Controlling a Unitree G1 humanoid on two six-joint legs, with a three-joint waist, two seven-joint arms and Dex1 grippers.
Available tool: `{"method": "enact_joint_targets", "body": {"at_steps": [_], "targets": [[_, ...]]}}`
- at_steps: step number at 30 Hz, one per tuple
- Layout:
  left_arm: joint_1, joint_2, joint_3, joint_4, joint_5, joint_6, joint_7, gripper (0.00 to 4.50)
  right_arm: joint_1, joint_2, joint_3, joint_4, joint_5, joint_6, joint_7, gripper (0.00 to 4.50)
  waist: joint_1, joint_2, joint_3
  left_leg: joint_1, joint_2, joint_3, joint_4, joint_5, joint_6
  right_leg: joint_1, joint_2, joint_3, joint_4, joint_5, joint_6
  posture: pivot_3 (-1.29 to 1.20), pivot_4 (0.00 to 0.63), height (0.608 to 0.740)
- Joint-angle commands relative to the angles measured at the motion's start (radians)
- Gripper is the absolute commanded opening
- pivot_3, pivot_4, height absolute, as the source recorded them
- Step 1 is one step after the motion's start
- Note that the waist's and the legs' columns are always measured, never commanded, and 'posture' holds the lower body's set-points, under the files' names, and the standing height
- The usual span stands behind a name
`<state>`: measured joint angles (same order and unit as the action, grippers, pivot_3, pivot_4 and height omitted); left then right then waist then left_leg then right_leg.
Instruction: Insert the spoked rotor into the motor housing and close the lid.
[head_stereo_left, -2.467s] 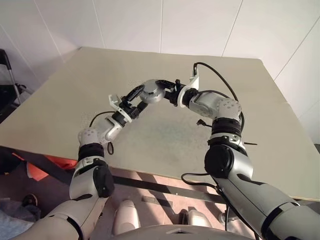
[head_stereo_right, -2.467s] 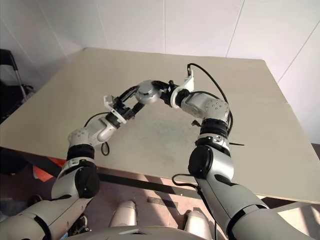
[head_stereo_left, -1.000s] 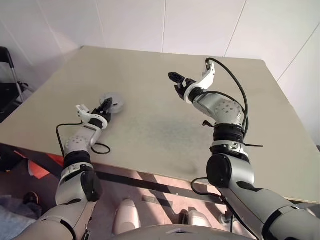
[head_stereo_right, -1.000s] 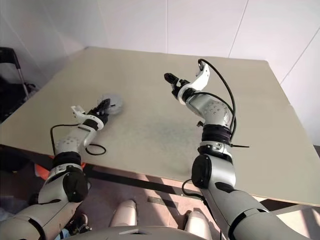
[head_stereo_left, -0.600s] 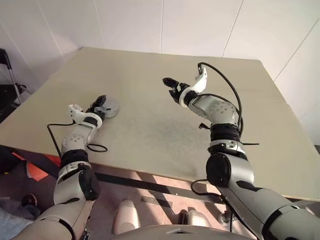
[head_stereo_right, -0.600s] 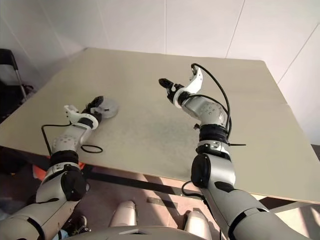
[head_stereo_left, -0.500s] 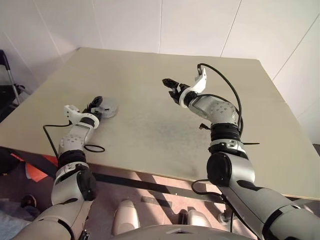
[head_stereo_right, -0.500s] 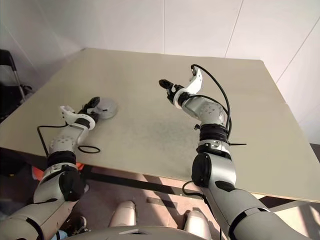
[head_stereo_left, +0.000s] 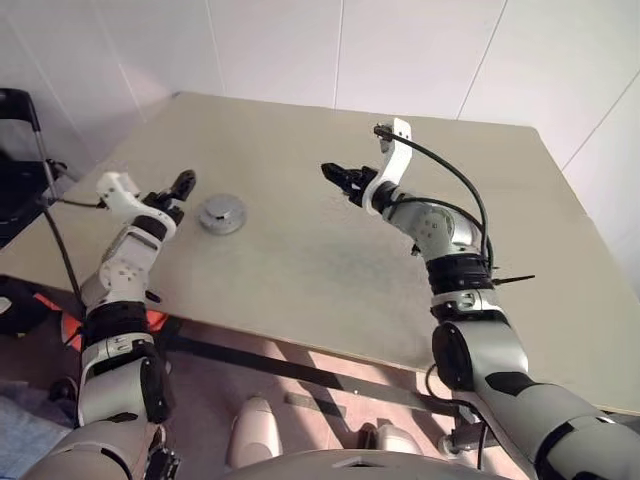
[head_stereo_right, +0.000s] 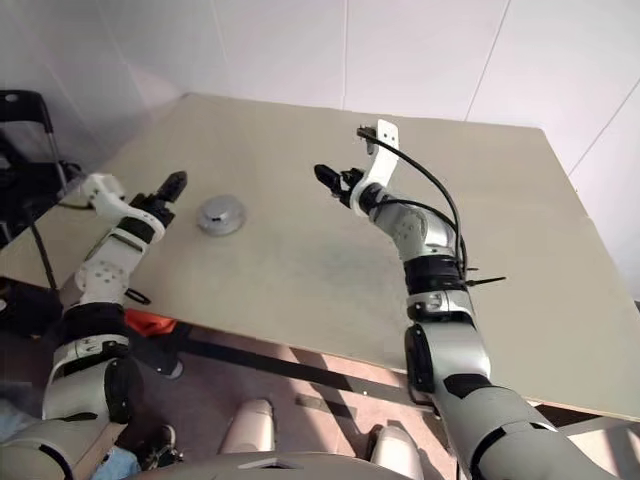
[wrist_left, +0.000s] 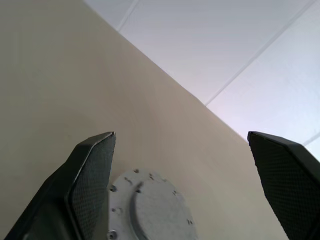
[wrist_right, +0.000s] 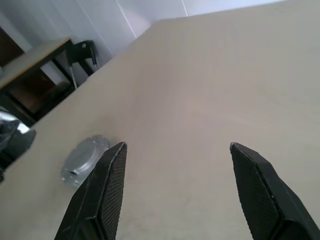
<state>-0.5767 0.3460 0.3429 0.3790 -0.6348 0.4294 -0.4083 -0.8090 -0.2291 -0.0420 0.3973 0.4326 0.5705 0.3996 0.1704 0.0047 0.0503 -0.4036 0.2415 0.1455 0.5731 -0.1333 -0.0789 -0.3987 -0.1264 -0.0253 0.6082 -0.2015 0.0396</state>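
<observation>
At the left of the left eye view my left gripper (head_stereo_left: 183, 181) hangs above the counter (head_stereo_left: 300, 250) with its fingers (wrist_left: 92, 170) spread wide and nothing between them. Just to its right, left of centre in the frame, the closed motor housing (head_stereo_left: 221, 213) sits flat on the counter with the lid (wrist_left: 150, 210) on top; I take it the spoked rotor is inside, though I can't see it. Being round, it offers no long axis to line up with. Further right, near the upper middle, my right gripper (head_stereo_left: 338, 178) hovers well apart from the housing, pointing left toward it, fingers (wrist_right: 107, 190) also open and empty. My left arm is clearly the nearer one, so any further move on the assembly looks like its job.
</observation>
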Motion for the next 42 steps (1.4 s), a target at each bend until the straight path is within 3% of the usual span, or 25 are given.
{"method": "enact_joint_targets", "body": {"at_steps": [1, 5, 9, 42], "targets": [[0.014, 0.008, -0.163, -0.123, 0.104, -0.035, -0.114, 4.45, 0.054, -0.129, 0.078, -0.096, -0.091, -0.104, 0.180, 3.69, -0.001, 0.000, 0.000, 0.001, 0.000, 0.000, 0.000, 0.000, 0.000, 0.000, 0.000, 0.001, 0.000, 0.000, 0.000, 0.00, 0.000, 0.740], [0.039, 0.056, -0.395, -0.167, 0.281, -0.079, -0.245, 4.45, 0.180, -0.307, 0.156, -0.176, -0.165, -0.229, 0.399, 3.69, -0.014, 0.000, 0.000, 0.002, 0.001, 0.000, 0.000, 0.000, 0.000, 0.000, 0.001, 0.001, 0.001, 0.000, 0.000, 0.00, 0.000, 0.740], [0.040, 0.050, -0.472, -0.102, 0.368, -0.146, -0.293, 4.45, 0.205, -0.346, 0.190, -0.099, -0.257, -0.277, 0.404, 3.69, -0.048, 0.001, 0.000, 0.004, 0.001, 0.001, 0.001, 0.000, 0.001, -0.001, 0.003, 0.003, 0.003, 0.001, -0.001, 0.00, 0.000, 0.740], [0.044, -0.048, -0.421, -0.058, 0.433, -0.180, -0.250, 4.45, 0.206, -0.250, 0.157, -0.036, -0.340, -0.275, 0.328, 3.69, -0.067, 0.001, 0.000, 0.005, 0.001, 0.002, 0.007, -0.003, 0.007, -0.003, 0.002, 0.005, 0.011, 0.001, -0.004, 0.00, 0.000, 0.740]]}}
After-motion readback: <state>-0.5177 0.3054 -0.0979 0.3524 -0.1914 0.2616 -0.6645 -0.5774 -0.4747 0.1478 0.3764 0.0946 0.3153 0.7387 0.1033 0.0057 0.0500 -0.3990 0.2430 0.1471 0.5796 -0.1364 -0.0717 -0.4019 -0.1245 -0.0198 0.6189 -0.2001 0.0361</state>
